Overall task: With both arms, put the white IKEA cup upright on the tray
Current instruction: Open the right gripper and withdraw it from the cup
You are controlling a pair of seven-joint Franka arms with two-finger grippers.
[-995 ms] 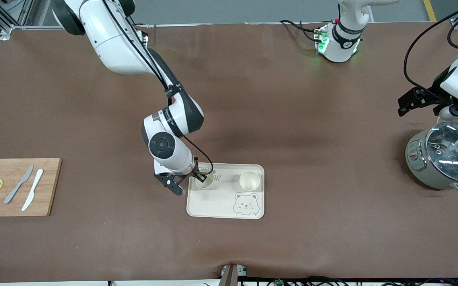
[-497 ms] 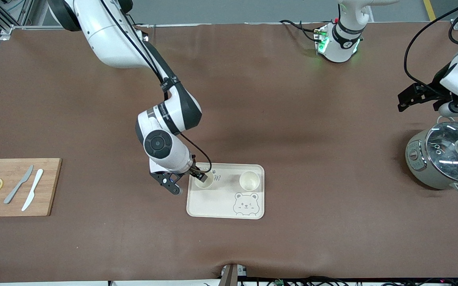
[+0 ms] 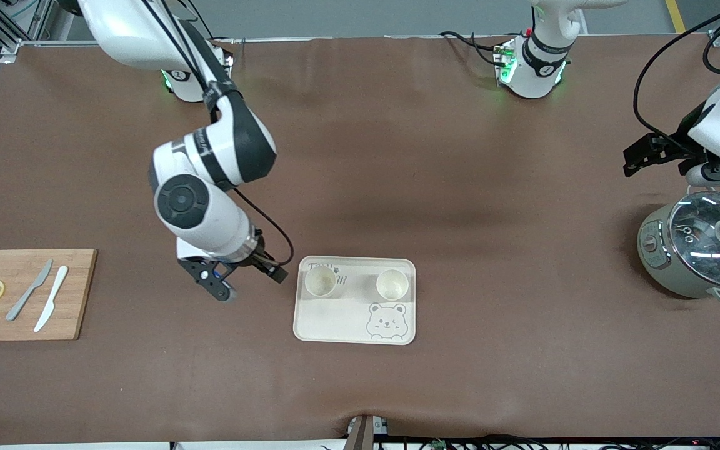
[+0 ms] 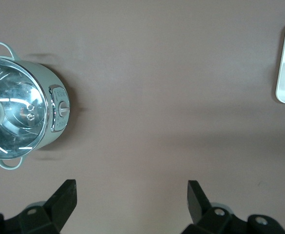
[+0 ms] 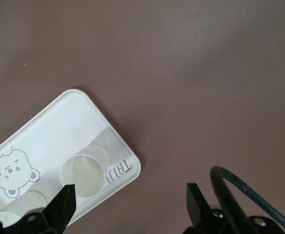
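Standing upright, two white cups (image 3: 321,280) occupy the cream tray (image 3: 341,322).

1. My right hand (image 3: 246,282) is off the cup (image 3: 320,281), fingers apart, and now hangs over the bench (image 3: 147,375) beside the tray (image 3: 335,325).
2. My left hand (image 3: 660,150) has stayed put.

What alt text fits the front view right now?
Two white cups stand upright on the cream bear tray mid-table. The right tool, open and empty, hangs over bare table beside the tray. The open left tool waits above the table by a glass-lidded pot; a cutting board with knives lies at the right arm's end.
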